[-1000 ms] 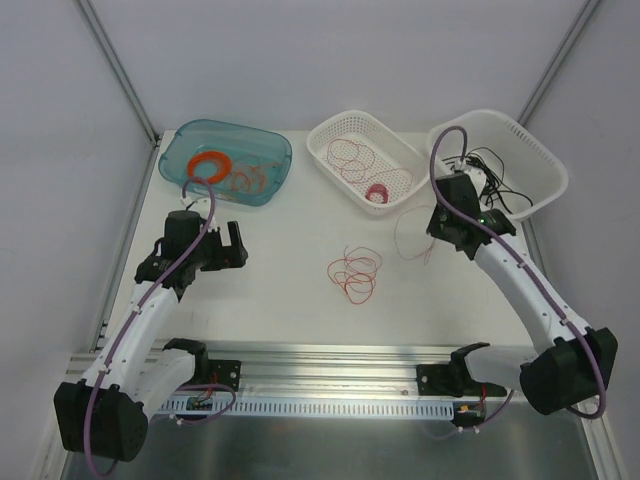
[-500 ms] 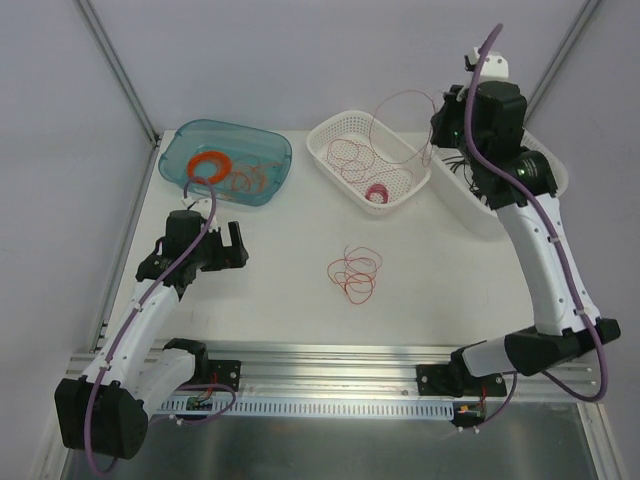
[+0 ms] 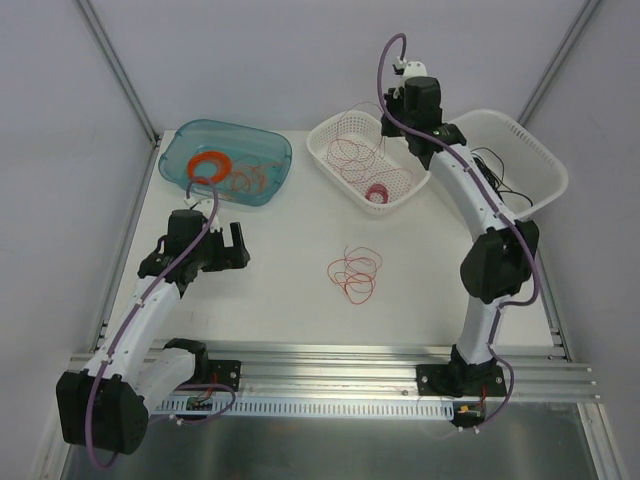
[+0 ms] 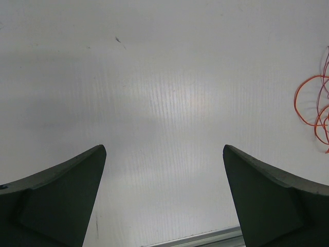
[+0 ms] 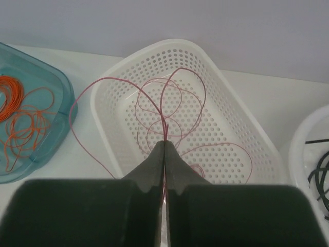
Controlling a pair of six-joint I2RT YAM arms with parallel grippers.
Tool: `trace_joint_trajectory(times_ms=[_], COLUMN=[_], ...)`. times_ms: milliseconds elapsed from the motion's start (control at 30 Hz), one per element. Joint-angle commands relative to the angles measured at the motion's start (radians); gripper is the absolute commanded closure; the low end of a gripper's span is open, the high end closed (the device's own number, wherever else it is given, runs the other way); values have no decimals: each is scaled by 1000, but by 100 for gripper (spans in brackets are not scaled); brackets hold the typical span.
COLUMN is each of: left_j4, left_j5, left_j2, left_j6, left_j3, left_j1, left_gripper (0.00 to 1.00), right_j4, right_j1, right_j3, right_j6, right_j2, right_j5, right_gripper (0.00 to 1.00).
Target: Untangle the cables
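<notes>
A tangle of thin red and orange cables [image 3: 353, 273] lies on the table's middle. My right gripper [image 3: 390, 120] is raised over the middle white basket [image 3: 322, 165]. In the right wrist view it is shut [image 5: 164, 143] on a thin red cable [image 5: 154, 100], whose loops hang over and beside the basket [image 5: 110, 98]. More red cable loops [image 3: 352, 155] lie inside that basket. My left gripper [image 3: 236, 248] is open and empty above bare table. Its fingers [image 4: 67, 190] stand wide apart, with part of the tangle [image 4: 314, 108] at that view's right edge.
A teal tub [image 3: 180, 150] at the back left holds a thick orange ring [image 3: 208, 162] and orange cables [image 3: 250, 178]. A white basket [image 3: 540, 160] at the back right holds black cables [image 3: 495, 178]. A pink spool [image 3: 377, 192] sits in the middle basket.
My right arm has swung up and left from beside the right basket to over the middle basket, carrying the red cable. The left arm has not moved.
</notes>
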Motion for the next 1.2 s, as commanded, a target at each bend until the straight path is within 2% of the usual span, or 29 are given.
trace_joint_trajectory(times_ms=[0,67,100,200,233,300,400,500,600,933,1167], left_j4=[31,31,29,31,31,31,31,31,31,34,39], left_j5=[17,14,13,12,17,23,36,50,66,104,121], left_j2=[10,14,17,22,22,25,28,20,16,7,16], left_j6=[21,22,21,24,24,24,21,21,18,15,10], left_j3=[16,13,13,13,13,16,17,19,17,17,19], left_j1=[5,5,5,5,5,5,5,5,5,5,5], left_gripper=[1,1,1,1,1,1,1,1,1,1,1], right_j4=[162,181,184,166,158,144,146,112,22,-239,-308], right_j1=[-14,-19,-21,-30,-31,-33,-33,-33,-28,44,193], right_j3=[114,157,176,260,276,259,153,18,-90,-532,-655], right_j6=[-7,2,5,31,37,47,41,34,36,48,-137], right_j2=[114,173,229,300,319,308,221,103,-15,-397,-459], right_j5=[-32,-24,-26,-30,-35,-47,-62,-62,-134,-189,-252], right_gripper=[99,99,94,67,51,38,30,25,24,27,30])
